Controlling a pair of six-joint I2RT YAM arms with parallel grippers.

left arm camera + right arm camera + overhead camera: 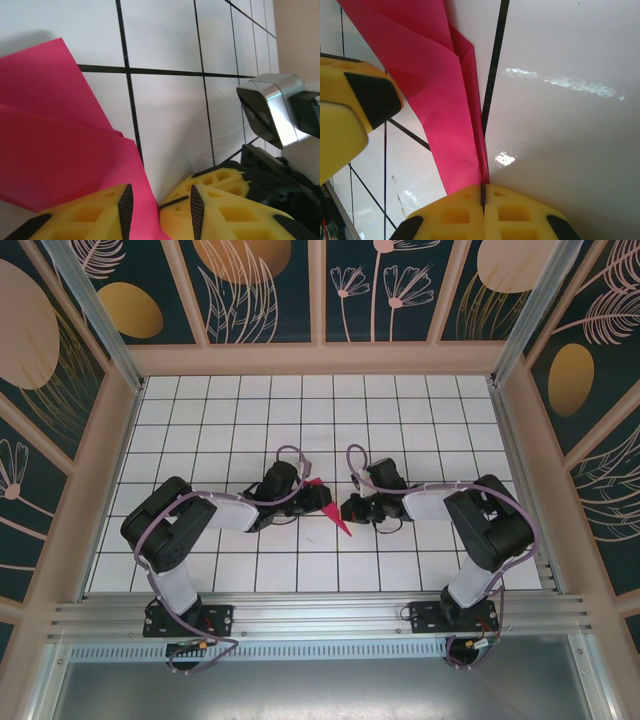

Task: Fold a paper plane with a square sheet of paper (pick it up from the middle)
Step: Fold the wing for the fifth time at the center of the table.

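1. Magenta-red, thin and matte, the paper plane (341, 524) sits mid-table (200, 410) between the two grippers. Its pointed tip pokes out toward the near edge. Whether it is lifted clear of the tiles can't be told.
2. The right gripper (482, 189) is clamped fully closed. Its yellow fingers meet in a tight seam on the stacked edges of the fold, so it has the paper pinched.
3. The left gripper (161, 192) stands partly open, with a plain gap between its ribbed black pads (125, 210). The paper's edge runs down across the view through that gap. Whether it touches the left-hand pad or lies beyond the pads can't be judged.
4. The key relation is that in the top view the plane's long axis runs on a diagonal, far-left to near-right, crossing the space between left gripper (318, 502) and right gripper (350, 508). From the right pinch the paper (445, 100) fans away toward the left gripper's finger (360, 100), which sits just beside it. Whether the paper lies in the left jaws' mouth, so that closing alone would grip it, can't be judged.
5. Two overlapping flaps (65, 150) show crisp creases and sharp straight edges. Beneath them are glossy white tiles with black grid lines and patches of glare. Paper this thin would likely buckle or tear if the arms pull unevenly.
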